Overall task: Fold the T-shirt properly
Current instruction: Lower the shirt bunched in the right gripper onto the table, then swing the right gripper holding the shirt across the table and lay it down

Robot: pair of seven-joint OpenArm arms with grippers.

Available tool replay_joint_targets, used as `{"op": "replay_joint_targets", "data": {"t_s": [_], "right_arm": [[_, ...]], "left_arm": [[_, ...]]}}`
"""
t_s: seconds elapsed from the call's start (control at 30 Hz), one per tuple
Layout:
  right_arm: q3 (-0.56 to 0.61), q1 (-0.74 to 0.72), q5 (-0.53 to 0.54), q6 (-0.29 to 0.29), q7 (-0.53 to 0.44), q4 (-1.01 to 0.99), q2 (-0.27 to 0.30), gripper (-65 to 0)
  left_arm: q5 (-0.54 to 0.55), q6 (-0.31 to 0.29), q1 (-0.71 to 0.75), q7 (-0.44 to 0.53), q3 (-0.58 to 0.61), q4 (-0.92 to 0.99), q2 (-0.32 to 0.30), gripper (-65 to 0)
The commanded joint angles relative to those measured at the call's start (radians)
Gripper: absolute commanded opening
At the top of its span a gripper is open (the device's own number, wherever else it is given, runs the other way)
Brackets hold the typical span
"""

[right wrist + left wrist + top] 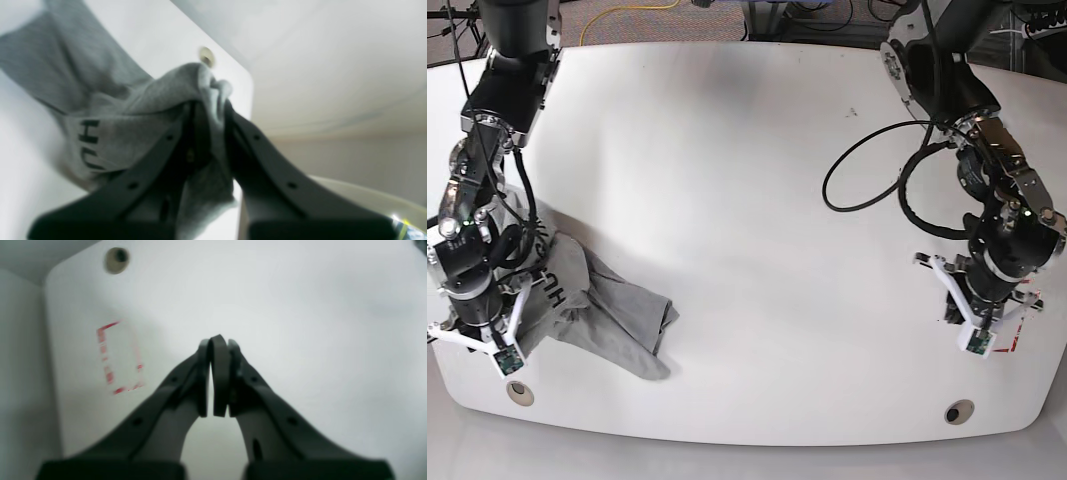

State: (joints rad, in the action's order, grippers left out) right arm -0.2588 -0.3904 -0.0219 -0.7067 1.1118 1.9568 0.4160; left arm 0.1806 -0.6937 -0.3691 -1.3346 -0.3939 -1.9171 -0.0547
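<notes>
Near the front left corner of the white table (747, 180), as the base view showed it, the T-shirt (597, 305) lay in a crumpled grey heap, one part of it drawn up into the right gripper (482, 335). That gripper's fingers were pinched on a bunched fold of the cloth, probably to lift and spread the heap before any real fold could be made. Toward the front right edge, well apart from the garment, the left gripper (972, 325) moved with its fingers pressed together on nothing, near a red outlined mark (1017, 335) on the tabletop. The right wrist view showed what the base view could not: the grey fabric (140, 110) wedged between the dark fingers (166, 150), and black block lettering (88, 140) on the hanging part, though blur left the letters hard to read. The left wrist view confirmed the left gripper's (217, 373) tips met with no cloth between them, and showed the red mark (118, 356) and a round hole (116, 260) in the table beyond. Only the base view gave the garment's whole rumpled spread.
</notes>
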Motion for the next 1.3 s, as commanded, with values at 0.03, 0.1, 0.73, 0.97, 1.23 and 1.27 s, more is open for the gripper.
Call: {"op": "replay_joint_targets", "data": {"t_s": [0.03, 0.1, 0.73, 0.97, 1.23, 1.27], "right_arm": [[0.098, -0.046, 0.004, 0.009, -0.016, 0.017, -0.052, -62.8], [0.135, -0.048, 0.003, 0.009, -0.016, 0.025, -0.07, -62.8], [0.393, 0.021, 0.003, 0.009, -0.016, 0.033, -0.381, -62.6], [0.609, 0.035, -0.105, 0.009, -0.016, 0.039, -0.49, -62.6], [0.886, 0.028, -0.257, 0.009, -0.019, 0.043, -0.573, -62.6], [0.901, 0.028, -0.266, 0.009, -0.019, 0.048, -0.573, -62.6]], "left_arm": [[0.0, -0.002, -0.026, 0.019, -0.078, -0.017, -0.064, -65.0], [0.0, -0.002, -0.026, 0.019, -0.106, -0.017, -0.093, -65.0], [0.0, -0.004, -0.017, 0.017, -0.337, -0.015, -0.317, -65.0], [0.0, -0.004, -0.015, 0.019, -0.368, -0.012, -0.377, -65.0], [0.0, -0.004, -0.005, 0.019, -0.385, -0.011, -0.402, -65.0], [0.0, -0.004, -0.001, 0.019, -0.385, -0.011, -0.402, -65.0]]}}
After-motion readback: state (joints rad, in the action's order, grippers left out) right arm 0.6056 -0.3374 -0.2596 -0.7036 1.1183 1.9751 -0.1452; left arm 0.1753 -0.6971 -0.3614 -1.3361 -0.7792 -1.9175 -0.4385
